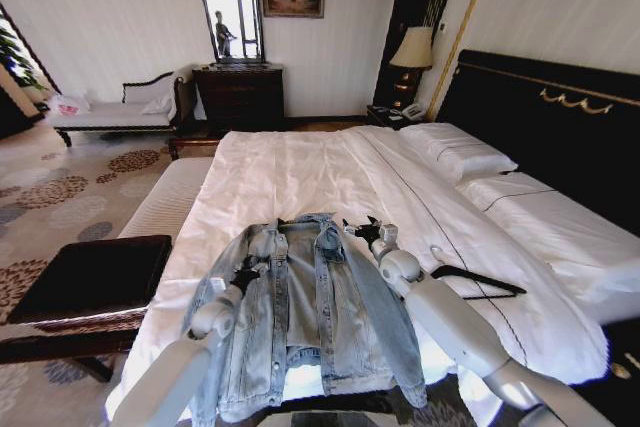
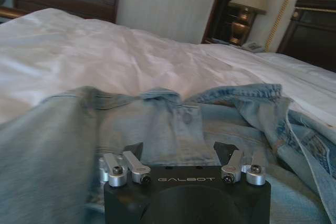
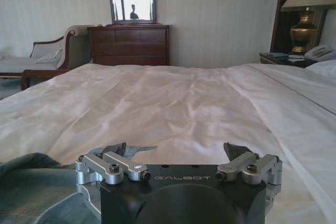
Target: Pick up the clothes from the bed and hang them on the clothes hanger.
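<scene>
Hovering wide-jawed and empty over the denim jacket (image 1: 305,322) on the bed (image 1: 300,177), left gripper (image 1: 247,273) and right gripper (image 1: 367,230) looked poised for the pickup. Each likely needed to descend onto a shoulder; the black coat hanger (image 1: 478,280) lay just beside.

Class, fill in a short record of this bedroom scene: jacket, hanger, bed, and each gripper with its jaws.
jacket: denim jacket spread flat, front open, on the bed's near end
hanger: black hanger lying on the sheet, right of the jacket, apart from it
bed: white sheets
left gripper: over the jacket's left shoulder, jaws open
right gripper: at the jacket's right shoulder, jaws open
</scene>
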### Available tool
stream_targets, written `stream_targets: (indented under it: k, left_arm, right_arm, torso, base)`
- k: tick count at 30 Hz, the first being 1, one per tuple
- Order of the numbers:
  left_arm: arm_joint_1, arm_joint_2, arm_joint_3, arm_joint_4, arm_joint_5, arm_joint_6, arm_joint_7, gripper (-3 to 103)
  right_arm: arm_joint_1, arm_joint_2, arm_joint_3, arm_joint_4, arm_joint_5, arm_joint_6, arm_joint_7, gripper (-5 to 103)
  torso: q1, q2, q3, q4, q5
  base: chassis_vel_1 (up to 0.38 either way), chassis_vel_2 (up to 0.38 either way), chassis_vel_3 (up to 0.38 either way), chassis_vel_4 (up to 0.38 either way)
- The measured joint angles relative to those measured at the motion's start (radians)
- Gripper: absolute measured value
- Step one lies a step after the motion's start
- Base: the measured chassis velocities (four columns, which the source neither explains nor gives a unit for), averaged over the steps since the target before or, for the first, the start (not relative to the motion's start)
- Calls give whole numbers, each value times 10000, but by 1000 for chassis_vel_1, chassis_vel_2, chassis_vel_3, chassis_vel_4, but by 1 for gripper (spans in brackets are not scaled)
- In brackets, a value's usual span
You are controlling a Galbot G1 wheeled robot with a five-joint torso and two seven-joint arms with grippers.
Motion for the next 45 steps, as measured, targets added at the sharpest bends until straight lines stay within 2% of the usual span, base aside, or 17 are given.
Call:
stream_targets:
  k: [3, 12, 15, 18, 20, 31, 38, 40, 43, 45]
  left_arm:
    - [-727, -198, 587, 614, 124, -35, -185, 89]
    - [-2487, -496, 1427, 2091, 415, 37, -929, 90]
    - [-2782, -571, 1570, 2493, 420, 68, -953, 93]
    - [-3284, -751, 1905, 3109, 375, 32, -857, 89]
    - [-3383, -799, 1993, 3165, 325, 29, -825, 86]
    - [-3650, -1150, 2375, 3489, 75, 114, -800, 92]
    - [-4096, -1502, 2539, 4253, 327, 117, -804, 89]
    - [-4266, -1660, 2602, 4505, 333, 106, -792, 81]
    - [-4397, -1787, 2680, 4670, 344, 88, -772, 76]
    - [-4473, -1880, 2704, 4751, 344, 80, -793, 64]
  right_arm:
    - [0, -4, 103, -41, 55, 7, -15, 100]
    - [-189, 30, 346, -52, 53, 20, -81, 100]
    - [-197, 67, 377, -74, 49, 30, -103, 100]
    - [-95, 164, 393, -142, 72, 37, -116, 100]
    - [-58, 179, 391, -157, 85, 39, -117, 100]
    - [83, 197, 389, -255, 175, 55, -152, 100]
    - [79, 202, 477, -286, 237, 109, -225, 100]
    - [79, 208, 505, -267, 262, 113, -229, 100]
    - [79, 207, 522, -237, 300, 114, -229, 100]
    - [80, 207, 541, -198, 331, 114, -229, 100]
  torso:
    - [1, -1, 1, -2, 0]
    - [0, -1, 0, -2, 1]
    - [1, -1, 0, 0, 1]
    - [1, -1, 1, 2, 0]
    - [1, -1, 1, 2, 0]
    - [-1, 0, -1, 2, 1]
    - [0, 0, 0, 2, 1]
    - [0, 0, 0, 1, 1]
    - [0, 0, 0, -1, 1]
    - [0, 0, 0, -1, 1]
  base:
    - [0, 0, 0, 0]
    - [0, 0, 0, 0]
    - [0, 0, 0, 0]
    - [0, 0, 0, 0]
    - [0, 0, 0, 0]
    - [0, 0, 0, 0]
    - [0, 0, 0, 0]
    - [0, 0, 0, 0]
    - [0, 0, 0, 0]
    - [0, 0, 0, 0]
